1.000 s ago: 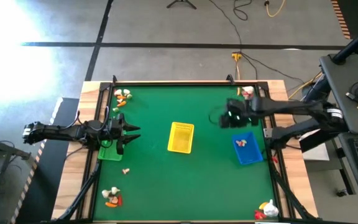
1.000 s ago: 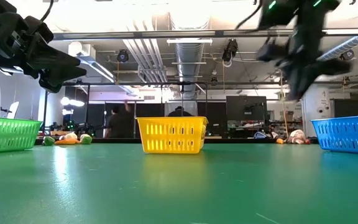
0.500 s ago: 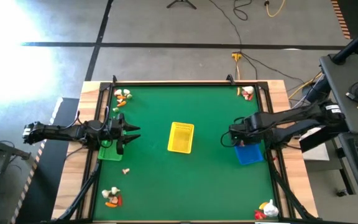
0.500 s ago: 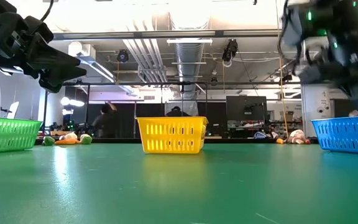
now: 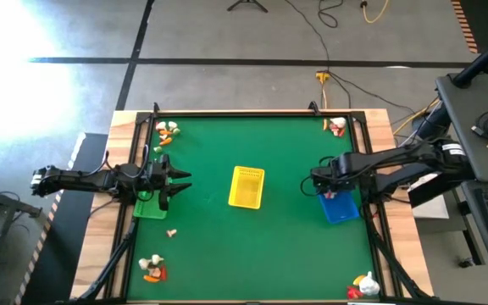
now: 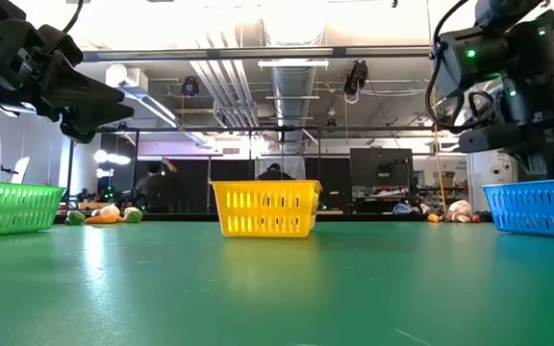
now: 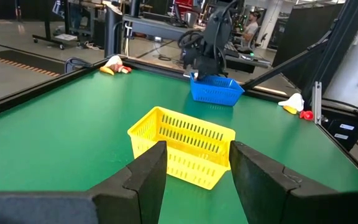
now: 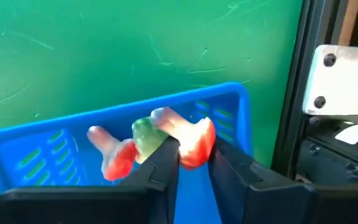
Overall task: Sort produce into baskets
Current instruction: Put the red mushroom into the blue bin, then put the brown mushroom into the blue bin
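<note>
While the right gripper [image 8: 194, 163] hangs directly over the blue basket [image 5: 339, 206] at the right side of the table, it holds a small red-and-white piece [image 8: 194, 138] between its two dark fingertips, which sit close together on the piece. A second red-and-white piece [image 8: 112, 152] lies already on the basket floor just beside it. To do this step well, I judge that the gripper should stay centred inside the basket walls and open only enough that the piece falls straight down, because the piece is light and round and may bounce or roll against the rim. After that, lifting straight up seems safer, so that a finger does not catch the perforated wall and pull the light basket along.

All three baskets are thin plastic rectangles with slotted sides: the yellow basket [image 5: 246, 186] stands in the middle of the green table [image 5: 252, 246], and the green basket [image 5: 150, 206] stands at the left. The table surface looks scuffed and somewhat glossy. The left gripper [image 5: 179, 180] waits over the green basket with its fingers apart and nothing between them. More produce pieces [image 5: 167, 131] remain at the far left corner, and other small piles lie in the remaining corners.
</note>
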`<action>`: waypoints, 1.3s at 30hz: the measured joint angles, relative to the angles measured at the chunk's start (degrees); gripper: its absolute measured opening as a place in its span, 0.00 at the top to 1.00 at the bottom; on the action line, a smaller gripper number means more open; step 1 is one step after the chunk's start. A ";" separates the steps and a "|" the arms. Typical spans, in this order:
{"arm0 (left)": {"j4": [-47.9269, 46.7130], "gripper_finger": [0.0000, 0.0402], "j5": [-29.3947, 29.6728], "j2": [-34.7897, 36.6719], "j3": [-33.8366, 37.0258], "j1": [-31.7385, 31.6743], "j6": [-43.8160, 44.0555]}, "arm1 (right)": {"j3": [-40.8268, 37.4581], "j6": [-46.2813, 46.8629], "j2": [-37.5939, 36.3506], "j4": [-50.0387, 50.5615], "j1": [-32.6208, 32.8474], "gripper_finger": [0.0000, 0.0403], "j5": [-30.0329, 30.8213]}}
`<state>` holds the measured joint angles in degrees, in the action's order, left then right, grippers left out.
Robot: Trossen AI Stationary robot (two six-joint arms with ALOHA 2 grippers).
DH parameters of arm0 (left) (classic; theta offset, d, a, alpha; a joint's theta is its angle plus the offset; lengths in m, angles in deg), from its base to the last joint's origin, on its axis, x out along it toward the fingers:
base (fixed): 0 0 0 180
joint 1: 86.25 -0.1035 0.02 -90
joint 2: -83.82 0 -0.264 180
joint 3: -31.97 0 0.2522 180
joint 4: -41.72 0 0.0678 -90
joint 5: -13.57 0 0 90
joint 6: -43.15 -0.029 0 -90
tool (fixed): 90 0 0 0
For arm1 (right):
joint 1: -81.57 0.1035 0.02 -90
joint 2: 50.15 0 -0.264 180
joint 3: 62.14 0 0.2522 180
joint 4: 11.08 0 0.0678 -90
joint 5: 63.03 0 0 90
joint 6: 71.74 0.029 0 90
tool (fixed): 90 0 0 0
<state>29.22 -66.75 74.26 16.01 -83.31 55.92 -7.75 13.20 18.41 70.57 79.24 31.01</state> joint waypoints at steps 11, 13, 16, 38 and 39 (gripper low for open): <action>0.00 0.61 -0.01 -0.04 0.00 0.02 -0.01 | -0.54 -0.76 4.84 -2.09 -0.22 0.74 -0.45; 0.00 0.61 0.01 -0.06 0.00 0.00 0.00 | -0.47 -1.66 5.35 -2.39 -0.44 0.72 -0.11; 0.00 0.61 0.01 -0.04 0.00 0.02 0.00 | -0.32 -2.31 5.53 -2.34 -1.29 0.70 -0.76; 0.00 0.61 0.01 -0.07 0.00 0.00 -0.01 | 16.30 -23.02 4.72 3.01 -30.02 0.81 15.90; 0.00 0.61 0.01 -0.07 0.00 0.00 -0.01 | 16.30 -23.10 4.70 1.95 -31.70 0.81 17.92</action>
<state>29.22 -66.74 74.19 16.01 -83.31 55.91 8.55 -9.90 23.11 72.52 47.54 48.92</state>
